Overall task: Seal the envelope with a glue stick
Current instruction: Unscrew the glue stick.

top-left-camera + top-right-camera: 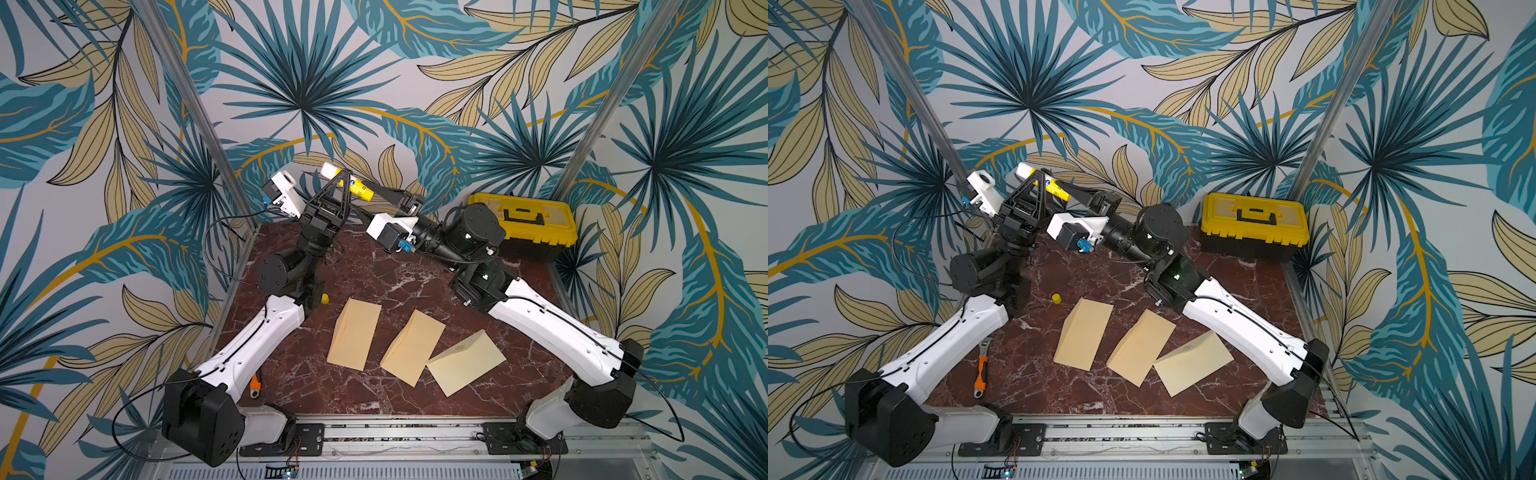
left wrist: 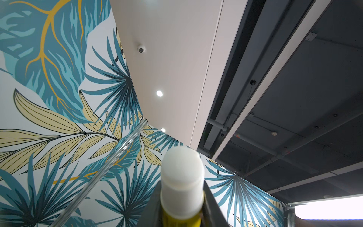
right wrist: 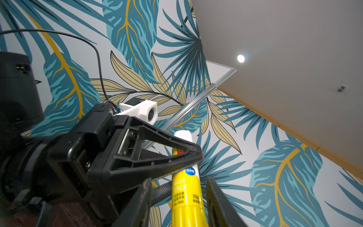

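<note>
Glue stick (image 1: 358, 188) held in the air above the table's (image 1: 374, 266) back edge, uncapped.
Left gripper (image 1: 344, 174) is pinched on its middle, bare white tip pointing up toward the back wall. Right gripper (image 3: 177, 179) has its jaws spread either side of the yellow base, with a gap showing on at least one side, so it has no grip on it. Count: 1 glue stick; 1 loose yellow cap (image 1: 325, 298) on the table beside the left arm (image 1: 270, 328); 3 tan envelopes (image 1: 354, 334) (image 1: 412, 347) (image 1: 465, 368) flat in a row at the front, right two touching at an edge, left one apart; 1 orange-handled wrench (image 1: 981, 370) front left; 1 yellow toolbox (image 1: 525, 224) back right, lid down.
</note>
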### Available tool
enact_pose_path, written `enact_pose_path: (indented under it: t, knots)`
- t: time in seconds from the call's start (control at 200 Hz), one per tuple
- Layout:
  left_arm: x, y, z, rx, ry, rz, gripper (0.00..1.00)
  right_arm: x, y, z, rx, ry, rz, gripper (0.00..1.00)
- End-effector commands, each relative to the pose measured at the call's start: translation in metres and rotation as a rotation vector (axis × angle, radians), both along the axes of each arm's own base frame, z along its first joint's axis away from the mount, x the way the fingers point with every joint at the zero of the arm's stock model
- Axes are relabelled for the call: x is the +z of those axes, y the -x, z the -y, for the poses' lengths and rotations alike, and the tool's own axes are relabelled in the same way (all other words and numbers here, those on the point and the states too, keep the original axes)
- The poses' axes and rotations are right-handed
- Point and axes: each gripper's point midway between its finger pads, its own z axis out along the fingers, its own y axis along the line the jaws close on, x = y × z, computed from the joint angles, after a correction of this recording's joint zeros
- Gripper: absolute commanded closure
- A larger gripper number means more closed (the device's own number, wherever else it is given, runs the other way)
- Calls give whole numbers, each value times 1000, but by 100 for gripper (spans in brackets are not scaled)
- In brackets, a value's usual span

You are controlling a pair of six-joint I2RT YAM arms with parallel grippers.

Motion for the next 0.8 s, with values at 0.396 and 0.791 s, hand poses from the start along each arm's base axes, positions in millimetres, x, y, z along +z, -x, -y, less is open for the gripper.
enact_pose_path:
  t: [0.396,0.791]
  knots:
    - [11,16,0,-28,22,27,100,3,-16,-3,-89,20,4,59]
    - [13,19,-2,-21,24,35,100,-6,-21,-2,-131,76,6,60]
